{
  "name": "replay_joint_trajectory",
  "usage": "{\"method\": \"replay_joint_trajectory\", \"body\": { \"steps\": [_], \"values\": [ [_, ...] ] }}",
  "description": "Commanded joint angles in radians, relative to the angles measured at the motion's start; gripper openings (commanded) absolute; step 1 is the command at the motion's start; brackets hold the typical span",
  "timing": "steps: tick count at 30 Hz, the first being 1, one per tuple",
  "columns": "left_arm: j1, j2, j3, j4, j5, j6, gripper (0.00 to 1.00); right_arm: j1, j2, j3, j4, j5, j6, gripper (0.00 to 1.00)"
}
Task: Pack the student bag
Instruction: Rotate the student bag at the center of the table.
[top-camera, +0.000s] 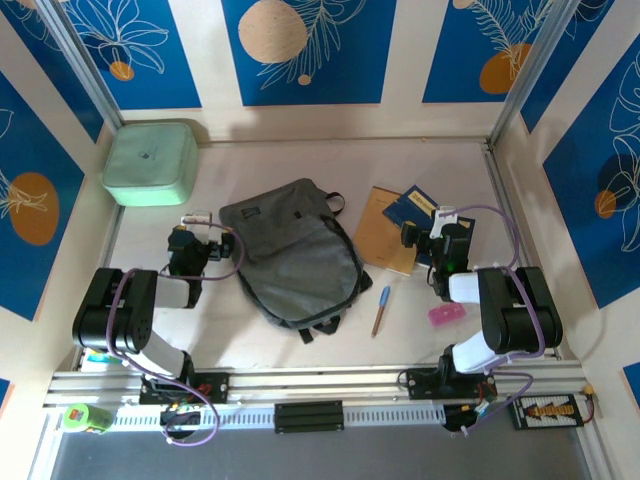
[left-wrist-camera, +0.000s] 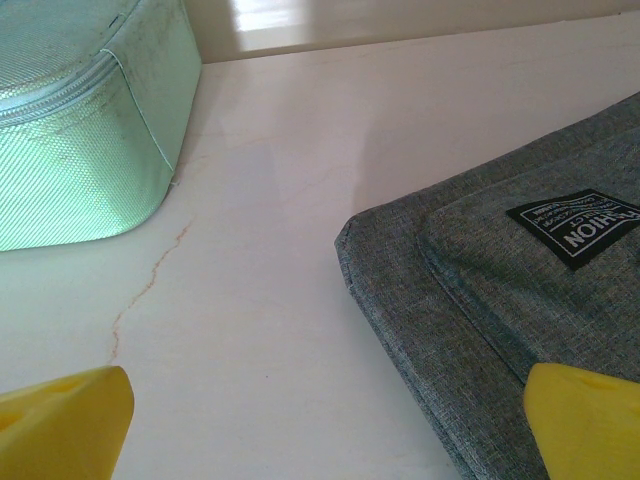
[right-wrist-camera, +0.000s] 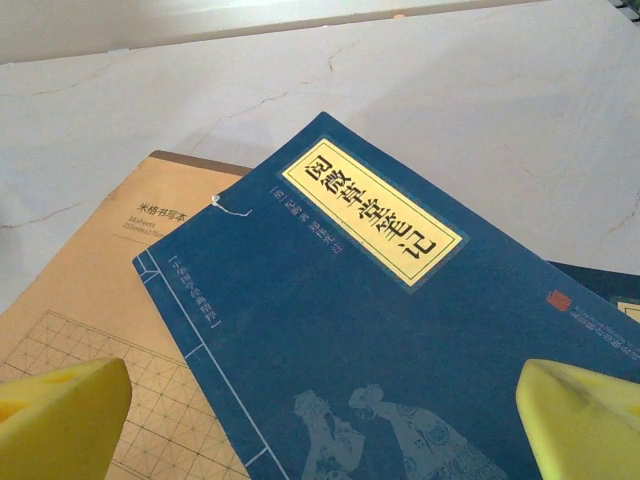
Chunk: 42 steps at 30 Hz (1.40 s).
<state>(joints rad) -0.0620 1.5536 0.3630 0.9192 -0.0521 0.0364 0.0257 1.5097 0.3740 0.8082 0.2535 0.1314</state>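
Waiting to begin: the backpack (top-camera: 295, 255) lies flat, and nothing seems packed.
From above, it sits in the middle of the counter (top-camera: 420, 160) between both arms; a tan notebook (top-camera: 378, 235), a blue book (top-camera: 412, 205), a pen (top-camera: 381, 309) and a pink eraser (top-camera: 446, 315) lie loose to its right, with a green box (top-camera: 150, 162) at the far left. Left wrist: the left hand (left-wrist-camera: 320, 440) is spread wide and empty, its yellow fingertips (left-wrist-camera: 60, 425) over bare counter and the backpack's corner. Right wrist: the right hand (right-wrist-camera: 320, 425), equally wide and empty, hovers over the blue book. All the packing looks left to do.
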Motion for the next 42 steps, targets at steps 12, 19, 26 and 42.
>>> {"method": "replay_joint_trajectory", "body": {
  "steps": [12, 19, 26, 42],
  "values": [
    [-0.006, -0.067, 0.038, -0.088, 0.005, 0.013, 1.0, 0.055, -0.1, 0.092, -0.163, 0.086, -0.032, 0.99],
    [-0.007, -0.292, 0.101, -0.348, -0.042, -0.05, 1.0, 0.127, -0.227, 0.28, -0.549, 0.113, 0.105, 0.99],
    [-0.03, -0.421, 0.351, -0.846, 0.014, -0.458, 0.98, 0.197, -0.046, 0.619, -0.999, -0.159, 0.376, 1.0],
    [-0.309, -0.15, 0.427, -0.954, 0.171, -0.885, 0.92, 0.394, 0.465, 1.069, -1.237, -0.466, 0.432, 0.77]
  ]
}}
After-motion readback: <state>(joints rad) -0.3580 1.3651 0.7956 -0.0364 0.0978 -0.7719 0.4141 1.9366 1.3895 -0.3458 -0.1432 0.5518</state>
